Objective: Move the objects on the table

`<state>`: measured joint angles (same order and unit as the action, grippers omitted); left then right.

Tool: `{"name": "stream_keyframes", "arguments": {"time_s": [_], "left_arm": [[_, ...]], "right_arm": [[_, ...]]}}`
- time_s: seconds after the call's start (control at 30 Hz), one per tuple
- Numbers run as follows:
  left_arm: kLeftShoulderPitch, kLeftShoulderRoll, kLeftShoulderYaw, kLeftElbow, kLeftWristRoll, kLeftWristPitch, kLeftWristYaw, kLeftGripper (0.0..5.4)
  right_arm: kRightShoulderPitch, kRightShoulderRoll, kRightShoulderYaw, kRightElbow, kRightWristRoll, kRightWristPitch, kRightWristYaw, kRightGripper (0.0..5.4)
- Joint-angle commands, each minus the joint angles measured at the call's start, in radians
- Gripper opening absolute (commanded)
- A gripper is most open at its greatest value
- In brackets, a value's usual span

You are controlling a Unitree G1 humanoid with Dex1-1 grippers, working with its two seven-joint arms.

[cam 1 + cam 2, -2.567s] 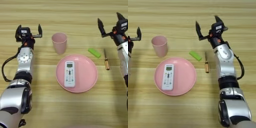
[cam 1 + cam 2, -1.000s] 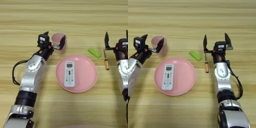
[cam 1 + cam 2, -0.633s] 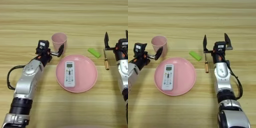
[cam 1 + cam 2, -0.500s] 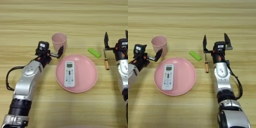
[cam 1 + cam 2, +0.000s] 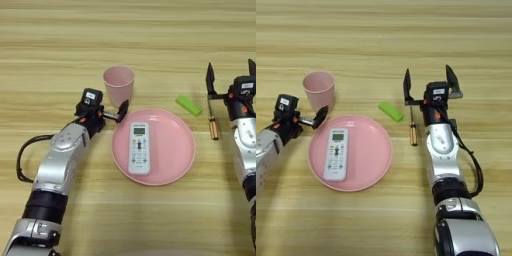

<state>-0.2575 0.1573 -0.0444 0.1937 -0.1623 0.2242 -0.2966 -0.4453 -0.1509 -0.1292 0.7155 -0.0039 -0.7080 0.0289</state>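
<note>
Resting on the wooden counter point(image 5: 60, 45) just left of centre frame, the pale pink cup point(image 5: 118, 86) stands upright, mouth up, above the upper-left rim of the round pink plate point(image 5: 172, 150). A white remote control point(image 5: 138, 148) lies lengthwise on the plate, buttons up. Right of the plate's upper edge lies the small green block point(image 5: 189, 105), set at a slant and apart from the plate rim. Further right, a small screwdriver point(image 5: 413, 128) with a brown handle lies roughly vertical in the frame, near the block but not touching it.

Left claw point(image 5: 102, 114): positioned at mid-left of frame, just below and left of the cup, one black finger tip close to the plate's rim and the cup's base. Only that finger shows clearly; the claw is released. It grasps nothing visible.

Right claw point(image 5: 431, 85): positioned at right of frame, above the screwdriver's tip, fingers spread wide and pointing up-frame, released and empty.
</note>
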Motion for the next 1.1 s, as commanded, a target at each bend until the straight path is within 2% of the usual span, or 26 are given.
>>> {"name": "stream_keyframes", "arguments": {"time_s": [0.03, 0.27, 0.97, 1.1], "left_arm": [[-0.037, -0.001, -0.008, 0.062, 0.031, -0.043, -0.006, 5.4], [-0.076, -0.005, 0.001, 0.129, 0.046, -0.085, -0.006, 5.4], [-0.248, -0.033, 0.0, 0.377, 0.084, -0.223, -0.032, 5.4], [-0.273, -0.038, 0.01, 0.427, 0.079, -0.253, -0.037, 5.03]], "right_arm": [[-0.013, 0.005, 0.006, 0.007, 0.001, 0.005, 0.0, 5.37], [-0.011, 0.005, 0.011, 0.004, 0.005, 0.007, 0.005, 5.37], [-0.011, 0.011, 0.022, 0.004, 0.003, 0.005, 0.005, 5.37], [-0.01, 0.011, 0.023, 0.003, 0.005, 0.005, 0.006, 5.4]]}}
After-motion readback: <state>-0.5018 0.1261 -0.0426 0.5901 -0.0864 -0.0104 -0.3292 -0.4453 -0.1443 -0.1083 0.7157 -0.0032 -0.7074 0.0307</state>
